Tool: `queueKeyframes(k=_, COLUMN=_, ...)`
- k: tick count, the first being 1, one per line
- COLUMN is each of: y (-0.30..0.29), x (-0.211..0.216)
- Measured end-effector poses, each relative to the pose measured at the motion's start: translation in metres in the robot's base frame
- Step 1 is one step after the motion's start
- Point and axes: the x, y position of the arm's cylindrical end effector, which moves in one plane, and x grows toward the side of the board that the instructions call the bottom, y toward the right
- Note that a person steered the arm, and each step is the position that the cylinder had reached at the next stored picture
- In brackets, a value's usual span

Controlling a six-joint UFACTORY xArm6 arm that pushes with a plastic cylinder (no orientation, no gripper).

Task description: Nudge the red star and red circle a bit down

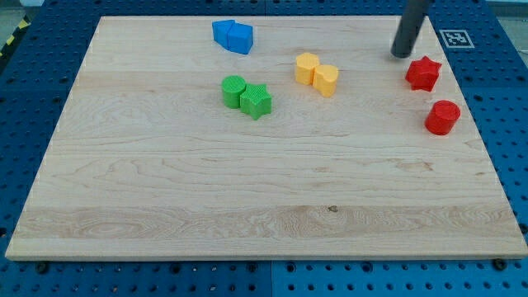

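Pale grained wood board; matt plastic-looking red star and red circle

The rod is cut off by the view's top edge, so only its lower stretch down to my tip is seen, and its mounting cannot be told. Far to the view's left of my tip, the two blue blocks are pressed so close together that their separate shapes cannot be made out, and just to the view's right of my tip the black-and-white marker is clear enough for its pattern to be read. The wooden board is clipped by nothing, while the blue pegboard beneath it is cut off by all four edges of the view.
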Motion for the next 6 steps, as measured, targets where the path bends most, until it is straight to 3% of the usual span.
queueKeyframes(k=2, y=0.043, x=0.052)
queueKeyframes(k=4, y=0.037, x=0.090)
queueKeyframes(k=6, y=0.017, x=0.008)
